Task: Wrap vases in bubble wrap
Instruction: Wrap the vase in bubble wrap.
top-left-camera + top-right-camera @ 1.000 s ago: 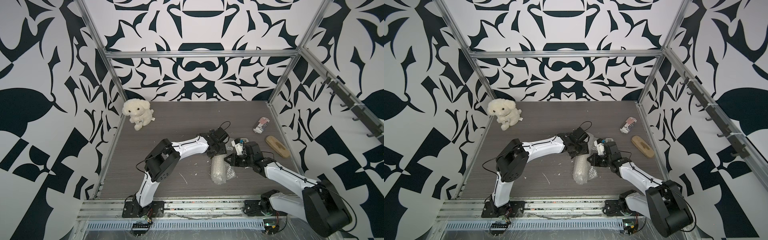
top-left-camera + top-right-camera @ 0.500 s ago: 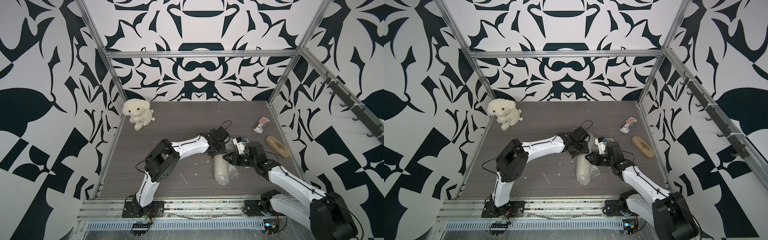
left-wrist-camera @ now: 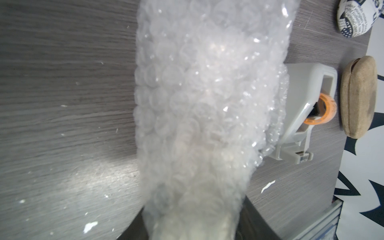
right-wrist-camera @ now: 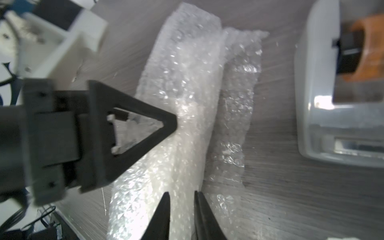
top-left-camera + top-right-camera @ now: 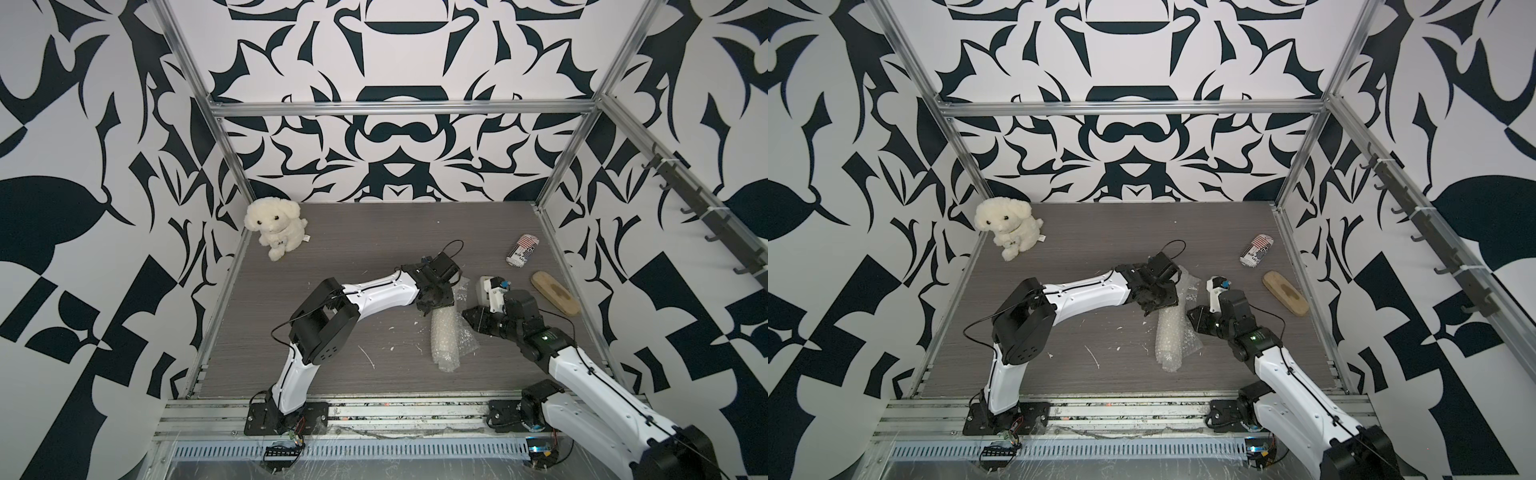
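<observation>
— Left end effector (image 5: 434, 309): what has it got?
— Its jaws are closed round the bubble wrap (image 5: 444, 338), partway along it. The wrap is rolled into a tube and lies on the worktop (image 5: 353, 257). In the left wrist view the dark fingers (image 3: 138, 228) sit against both sides of the roll, and the tube runs straight out ahead of them.
— And the right end effector (image 5: 466, 322)?
— It points at the side of the roll, with its tips at the loose flap that sticks out toward it. In the right wrist view the fingertips (image 4: 164, 212) stand a narrow gap apart with wrap showing in the gap. Whether they pinch it I cannot tell.
— Where is the vase?
— Hidden by the wrap. The roll only looks creamier and more solid where it passes between the left fingers.
— Anything nearby?
— A white tape dispenser (image 5: 488, 289) with an orange roll stands just beyond the right end effector, close beside the wrap that the left one holds. Further to that end effector's right lies a wooden brush (image 5: 555, 293). Beyond both is a printed can (image 5: 523, 249) on its side. A plush dog (image 5: 276, 226) sits well apart, far to the left end effector's left, in the back corner.
</observation>
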